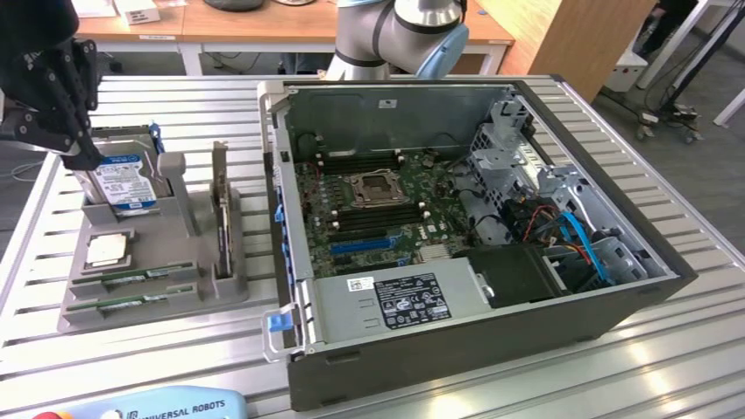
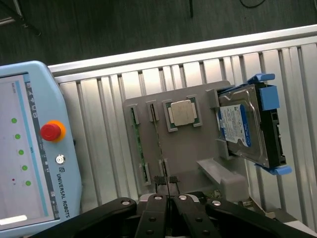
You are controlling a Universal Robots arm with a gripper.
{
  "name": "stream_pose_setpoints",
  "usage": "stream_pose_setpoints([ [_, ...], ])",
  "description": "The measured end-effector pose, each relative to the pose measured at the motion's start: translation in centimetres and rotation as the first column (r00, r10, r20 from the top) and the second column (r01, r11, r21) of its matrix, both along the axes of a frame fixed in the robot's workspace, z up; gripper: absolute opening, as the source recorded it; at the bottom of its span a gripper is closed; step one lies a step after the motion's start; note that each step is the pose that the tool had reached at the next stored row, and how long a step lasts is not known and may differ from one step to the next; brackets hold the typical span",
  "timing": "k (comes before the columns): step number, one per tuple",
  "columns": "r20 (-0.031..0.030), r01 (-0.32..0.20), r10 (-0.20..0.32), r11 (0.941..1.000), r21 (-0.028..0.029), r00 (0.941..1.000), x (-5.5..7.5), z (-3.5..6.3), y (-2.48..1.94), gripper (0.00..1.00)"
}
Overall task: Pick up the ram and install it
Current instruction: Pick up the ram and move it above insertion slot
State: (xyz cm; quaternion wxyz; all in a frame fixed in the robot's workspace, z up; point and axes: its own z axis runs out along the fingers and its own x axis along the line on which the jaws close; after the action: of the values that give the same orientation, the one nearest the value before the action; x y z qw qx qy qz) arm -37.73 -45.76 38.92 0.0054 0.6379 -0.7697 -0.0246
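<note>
Pincer: gripper (image 2: 166, 181) is pressed together, the two black fingertips meeting with nothing between them.
Held: nothing; the ram is not yet picked up.
Ram place: ram (image 1: 146, 274) stands on its long edge in a slot of the grey tray (image 1: 174, 301), at the tray's end nearest the exterior camera, on the slatted table (image 1: 152, 349) at the exterior view's left of the open computer case (image 1: 605, 301).
Neighbour: a second green stick (image 1: 128, 303) lies just beside it in its own slot, parallel and apart from it.
Pincer place: the dark gripper hangs high above the tray, about in line with the sticks, well apart from both.
Direction: from the pincer the ram lies mostly straight below; the processor chip (image 1: 107, 250) sits between the drive and the sticks.
Long axis: the ram runs across the exterior view, from left to right with a slight tilt, along the tray's short edge.
Axis against fingers: in the wrist view both sticks run close to square to the line joining the two fingertips, so the fingers seem already turned to close across the thin board; this is a judgement.
Nearer stick: the wrist view lines the fingertips up with the end of one stick, but which one I cannot tell for sure.
Obstacle: the tall dark expansion card (image 1: 219, 209) stands on edge at the tray's side toward the case.
Arm: only one arm works here.
</note>
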Motion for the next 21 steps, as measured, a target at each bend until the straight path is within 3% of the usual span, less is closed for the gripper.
stream_pose_setpoints([
  [16,0.0001,-0.009,0.009,1.0000,0.0001,1.0000,0.00,-0.16,0.00,0.11],
  [21,0.0001,-0.009,0.009,1.0000,0.0001,1.0000,0.00,-0.16,0.00,0.30],
])
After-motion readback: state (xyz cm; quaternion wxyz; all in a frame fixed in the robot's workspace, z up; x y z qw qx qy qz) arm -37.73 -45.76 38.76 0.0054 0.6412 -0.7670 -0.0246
